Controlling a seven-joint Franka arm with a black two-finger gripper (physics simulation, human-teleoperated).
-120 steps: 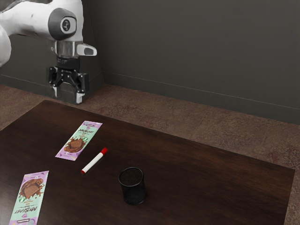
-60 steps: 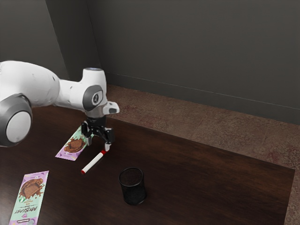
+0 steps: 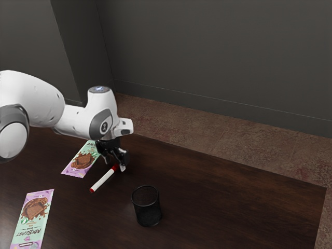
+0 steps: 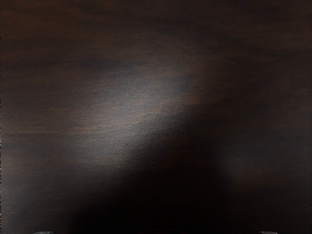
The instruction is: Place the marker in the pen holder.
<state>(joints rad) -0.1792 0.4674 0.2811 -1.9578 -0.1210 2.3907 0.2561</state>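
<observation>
While the marker (image 3: pixel 103 179) lies left of centre in the exterior view, empty, wide-open fingers (image 3: pixel 123 167) hang by its red end, the pen holder (image 3: pixel 148 208) stands lower centre, and the wrist view has, apparently, dim desk (image 4: pixel 146 107) beneath them.

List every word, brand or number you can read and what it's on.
"MrBEAST", upside down: wrapper at the exterior view's lower left; its smaller print is too small to read.
Wrapper partly behind the gripper: lettering too small and partly covered to read.
Arm: small marks, unreadable.
Marker, pen holder: no readable text.
</observation>
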